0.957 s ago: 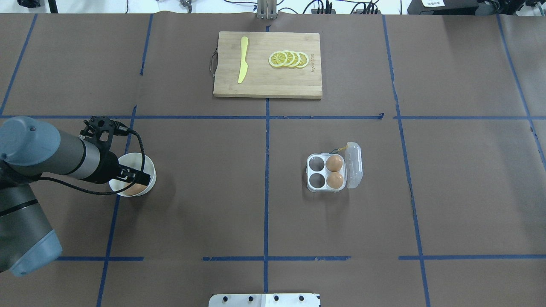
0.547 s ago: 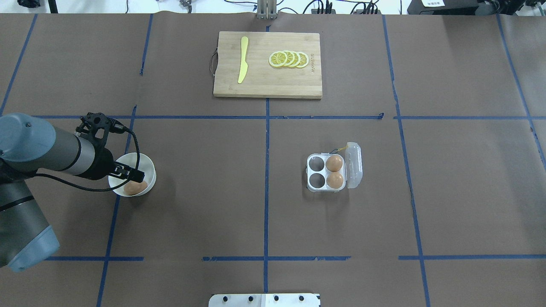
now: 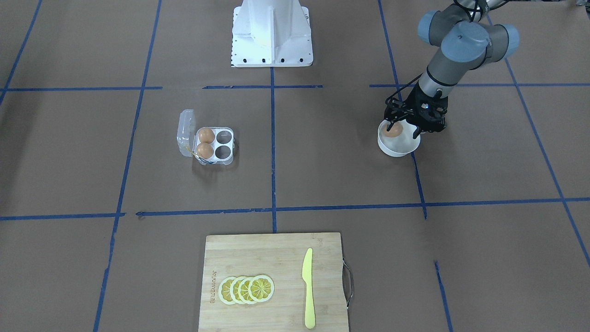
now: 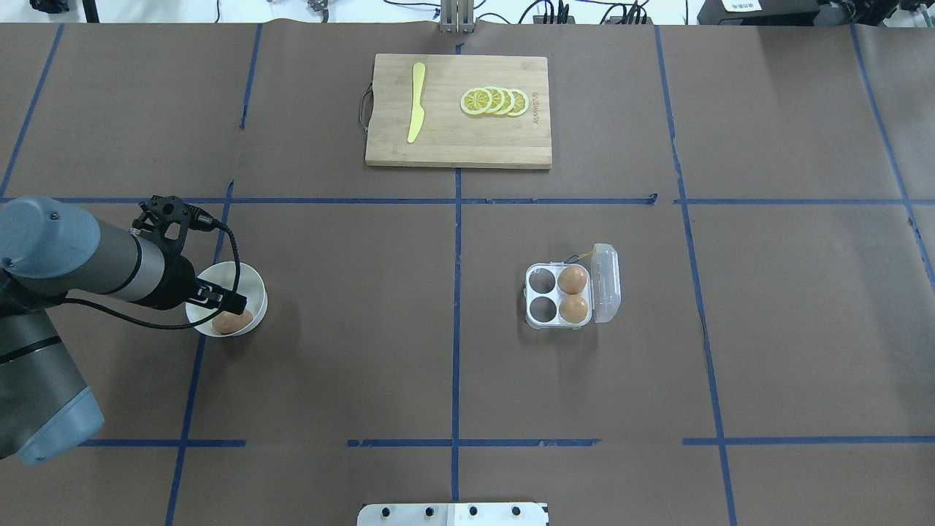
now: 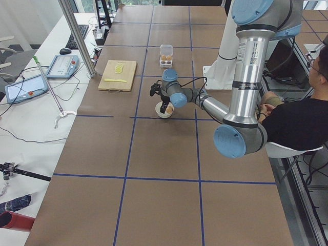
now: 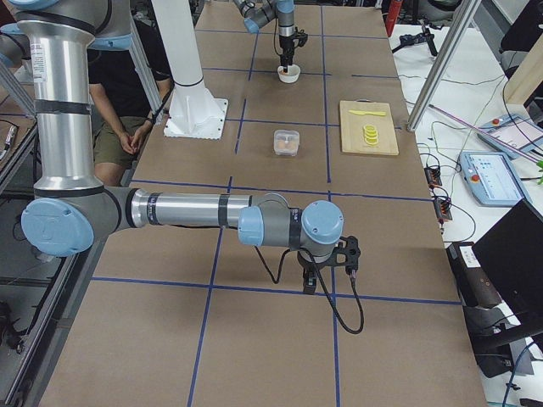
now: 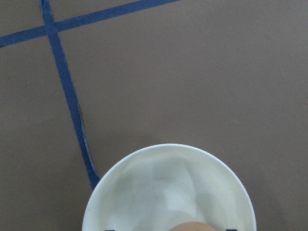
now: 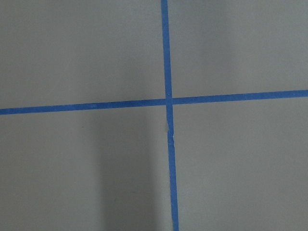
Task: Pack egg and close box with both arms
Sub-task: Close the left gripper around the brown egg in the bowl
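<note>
The egg lies in a round white bowl at the table's left. My left gripper hangs over the bowl, open, with a finger on either side of the egg. The left wrist view shows the egg's top at the bottom edge, inside the bowl. The box stands right of centre with its clear lid open. It holds two brown eggs in its right cups; the two left cups are empty. My right gripper shows only in the exterior right view, so I cannot tell its state.
A wooden cutting board with lemon slices and a yellow knife lies at the far middle. The white pedestal stands at the robot's side. A person sits beside the table.
The left arm has shifted slightly leftward over the bowl, and more of the egg shows below the gripper. The box and its eggs have not moved.
</note>
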